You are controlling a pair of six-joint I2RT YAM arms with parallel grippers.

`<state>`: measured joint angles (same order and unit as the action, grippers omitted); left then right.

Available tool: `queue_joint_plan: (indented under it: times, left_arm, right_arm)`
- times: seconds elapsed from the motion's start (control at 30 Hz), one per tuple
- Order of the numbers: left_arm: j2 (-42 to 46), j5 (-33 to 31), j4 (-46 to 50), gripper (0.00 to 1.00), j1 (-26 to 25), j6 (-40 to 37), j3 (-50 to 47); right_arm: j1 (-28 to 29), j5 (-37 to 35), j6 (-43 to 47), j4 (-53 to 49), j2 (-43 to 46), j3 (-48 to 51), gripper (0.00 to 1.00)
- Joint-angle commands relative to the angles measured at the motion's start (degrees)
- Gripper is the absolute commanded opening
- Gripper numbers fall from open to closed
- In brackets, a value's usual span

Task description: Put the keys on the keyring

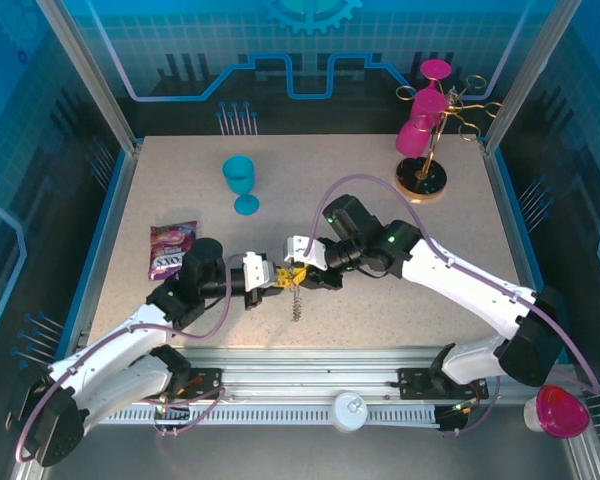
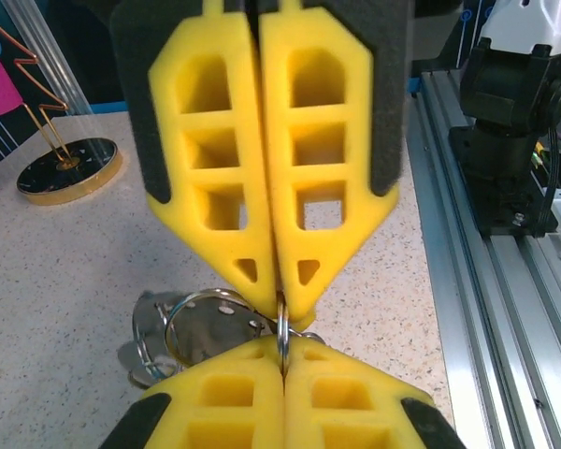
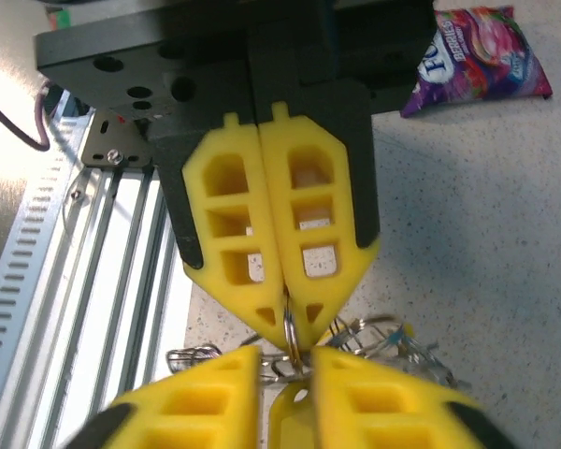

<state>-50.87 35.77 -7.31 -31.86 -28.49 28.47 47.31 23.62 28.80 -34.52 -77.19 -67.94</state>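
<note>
Toward the near edge of the speckled table, about midway across it, the two hands meet tip to tip. The left hand is pinched fully together on the keyring. It holds the small metal ring, which stands edge-on in the seam between the yellow fingers and reaches up to the tip of the right hand. From above, the bead chain trails from that meeting point toward the near edge of the table. The right hand reads differently in the two wrist views. In its own wrist view its fingers stand a narrow gap apart, with a yellow plastic piece sitting in the gap. In the left wrist view the same fingers look pressed together at the ring's upper edge. Whether it grips anything I cannot tell. The keys show as silver metal with loops of wire ring, low down just beside the joined fingertips. It is not clear whether they rest on the table or hang from the ring. Well apart from the hands, a blue goblet stands upright farther back on the table, left of centre. A purple candy bag lies flat near the left arm. A gold wire stand carrying pink goblets occupies the far right corner.
</note>
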Motion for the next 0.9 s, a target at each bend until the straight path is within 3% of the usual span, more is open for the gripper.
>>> queue_joint_plan:
  times: [0.0,0.17,0.3,0.63,0.87]
  left_arm:
    - [1.5,1.5,-2.4,0.0,-0.2,-0.2,0.5]
    - [2.1,0.9,-5.1,0.0,-0.2,0.5,-0.4]
    - [2.6,0.1,-6.7,0.0,-0.2,1.2,-1.2]
    - [2.0,0.5,-8.5,0.0,-0.2,2.8,-1.5]
    - [2.0,0.5,-9.1,0.0,-0.2,3.1,-1.6]
  right_arm:
    - [0.0,-3.5,-3.8,8.1,6.3,6.2,0.35]
    - [0.9,-9.4,-9.0,22.0,12.6,18.1,0.4]
    - [2.0,-9.5,-12.4,28.4,12.4,22.2,0.44]
    - [4.3,-11.7,-14.0,34.7,9.6,23.5,0.48]
    - [4.7,-14.3,-13.5,35.1,10.1,24.3,0.41]
